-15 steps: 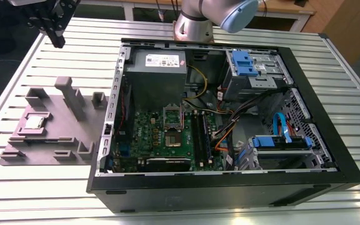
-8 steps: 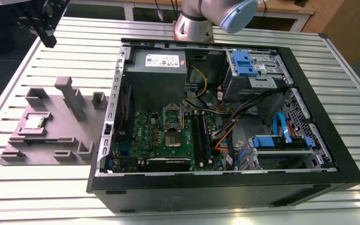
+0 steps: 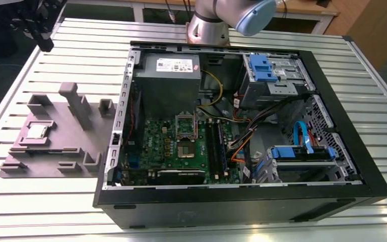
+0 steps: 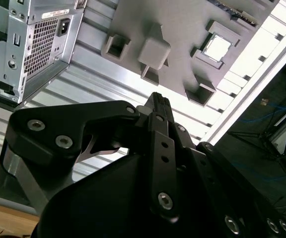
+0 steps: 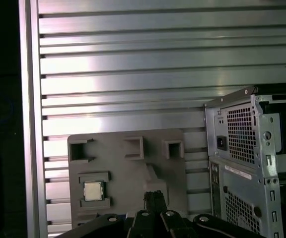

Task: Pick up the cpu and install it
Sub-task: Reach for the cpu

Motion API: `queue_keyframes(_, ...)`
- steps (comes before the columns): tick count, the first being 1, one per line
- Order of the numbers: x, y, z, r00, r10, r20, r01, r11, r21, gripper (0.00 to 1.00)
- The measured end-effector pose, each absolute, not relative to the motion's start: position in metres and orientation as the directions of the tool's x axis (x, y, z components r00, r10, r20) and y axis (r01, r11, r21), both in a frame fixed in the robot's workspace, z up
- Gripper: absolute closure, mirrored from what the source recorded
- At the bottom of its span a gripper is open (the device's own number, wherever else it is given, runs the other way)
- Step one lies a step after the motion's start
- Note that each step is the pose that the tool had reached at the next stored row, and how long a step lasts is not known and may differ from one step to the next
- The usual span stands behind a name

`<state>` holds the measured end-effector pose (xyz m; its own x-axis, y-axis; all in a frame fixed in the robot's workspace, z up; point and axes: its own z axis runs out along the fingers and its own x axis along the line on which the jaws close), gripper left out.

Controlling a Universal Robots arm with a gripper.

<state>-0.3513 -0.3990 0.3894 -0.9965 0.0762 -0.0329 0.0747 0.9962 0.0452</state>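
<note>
Open PC case [image 3: 247, 212] lies on its side on the slatted table [image 3: 362, 91], with the motherboard [image 3: 173, 151] facing up. Beside it, toward the table edge on the exterior view's left, a grey holder [image 3: 66, 146] has the cpu [image 3: 36, 132] sitting in a recess, nothing touching it. There's a white sticker on the power supply [image 3: 170, 83], but the print is too small to read. Claw [image 5: 154, 197] hangs above the holder, clear of the cpu, clenched on nothing.
</note>
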Motion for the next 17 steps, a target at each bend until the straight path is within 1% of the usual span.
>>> queue_keyframes(17, -0.3618, -0.401, 0.3876, -0.997, 0.076, -0.033, 0.075, 0.996, 0.045, 0.9)
